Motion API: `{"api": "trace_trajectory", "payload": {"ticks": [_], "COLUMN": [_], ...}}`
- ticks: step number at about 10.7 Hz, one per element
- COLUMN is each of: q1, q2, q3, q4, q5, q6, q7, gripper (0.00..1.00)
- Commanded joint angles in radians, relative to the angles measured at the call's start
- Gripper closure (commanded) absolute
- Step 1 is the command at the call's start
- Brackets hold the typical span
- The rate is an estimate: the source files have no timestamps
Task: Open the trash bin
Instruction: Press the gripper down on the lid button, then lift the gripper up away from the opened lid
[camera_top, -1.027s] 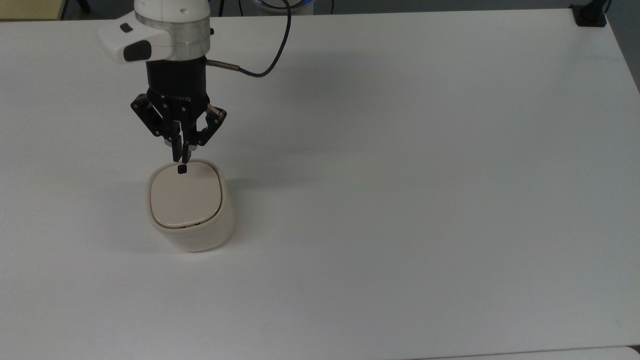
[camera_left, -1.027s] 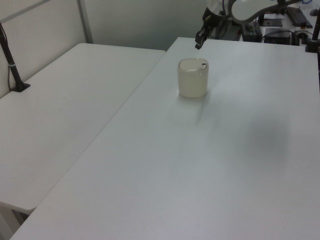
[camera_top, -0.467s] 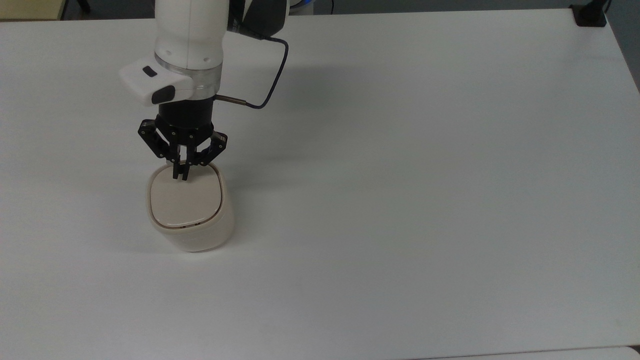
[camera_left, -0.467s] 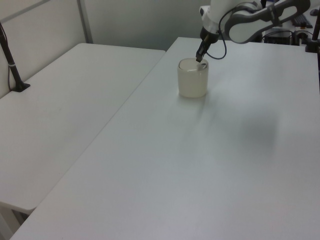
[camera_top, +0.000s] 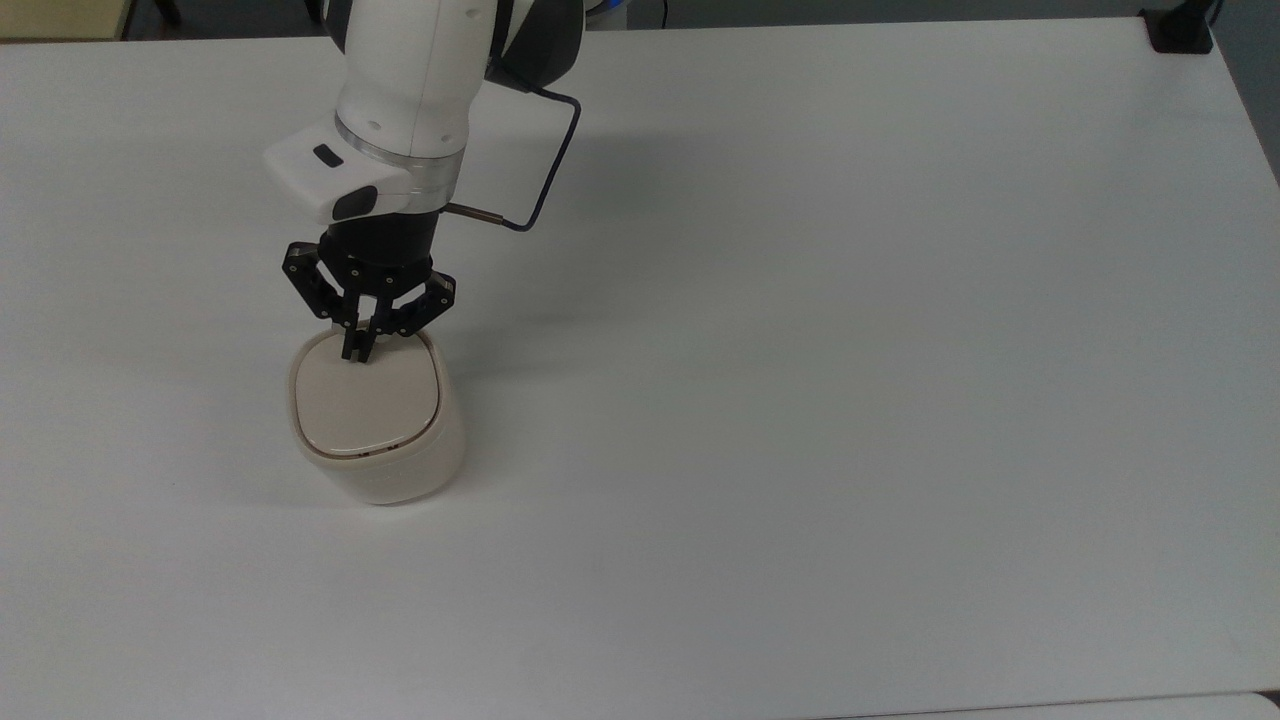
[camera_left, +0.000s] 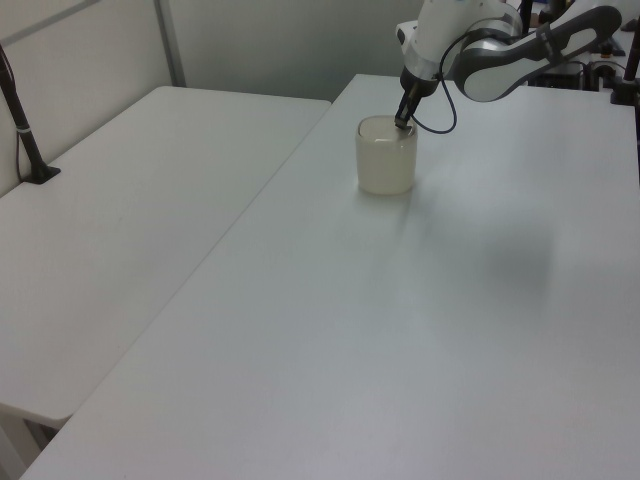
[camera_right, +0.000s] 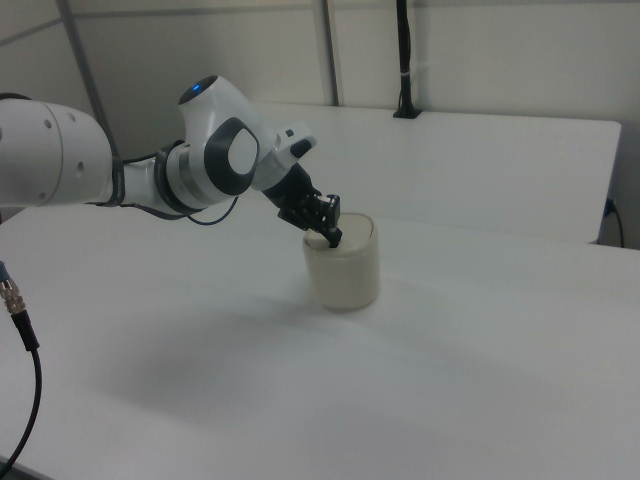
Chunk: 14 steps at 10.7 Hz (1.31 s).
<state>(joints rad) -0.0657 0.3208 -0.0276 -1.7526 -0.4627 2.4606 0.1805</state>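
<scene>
Gripper (camera_top: 358, 357) fingers pressed together, tips down on the far edge of the lid, over where the button sits. The trash bin (camera_top: 372, 420) stands on the white table (camera_top: 800, 350), toward the top view's left. I reckon it's light, smooth plastic and could skid or tip, so I'd press straight down on the button rather than grab. Against a second ago, I've dropped from hovering above to contact, and the bin has nudged slightly.

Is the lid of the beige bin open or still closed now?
Closed. The flat lid of the small cream-beige plastic bin lies flush in its rim; the black hand presses its edge.
</scene>
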Motion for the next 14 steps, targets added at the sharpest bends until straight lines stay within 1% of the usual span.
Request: {"api": "trace_trajectory", "payload": {"ticks": [1,2,3,4,5,6,7,8,9,11,12,13,14], "q1": [-0.003,-0.015,-0.025,-0.026,-0.028,-0.032,-0.034,-0.034,-0.034,-0.032,-0.032,-0.032,-0.031], "q2": [-0.008,-0.035,-0.064,-0.092,-0.117,-0.135,-0.156,-0.183,-0.209,-0.258,-0.290,-0.313,-0.331], "q3": [-0.008,-0.006,-0.006,-0.008,-0.006,-0.006,-0.006,-0.008,-0.008,-0.008,-0.008,-0.006,-0.006], "q4": [-0.028,-0.028,-0.030,-0.028,-0.030,-0.028,-0.028,-0.028,-0.025,-0.027,-0.025,-0.025,-0.025], "q5": [-0.018,-0.001,0.089,0.184,0.229,0.248,0.290,0.336,0.367,0.410,0.450,0.478,0.490], "q6": [0.029,0.027,0.024,0.017,0.005,-0.037,-0.051,-0.087,-0.138,-0.227,-0.311,-0.354,-0.405], "q7": [0.034,0.034,0.030,0.021,0.011,0.010,0.011,0.008,-0.002,-0.012,-0.012,-0.012,-0.012], "gripper": [0.88,0.91,0.93,0.92,0.91,0.91,0.90,0.90,0.89,0.88,0.73,0.59,0.45]}}
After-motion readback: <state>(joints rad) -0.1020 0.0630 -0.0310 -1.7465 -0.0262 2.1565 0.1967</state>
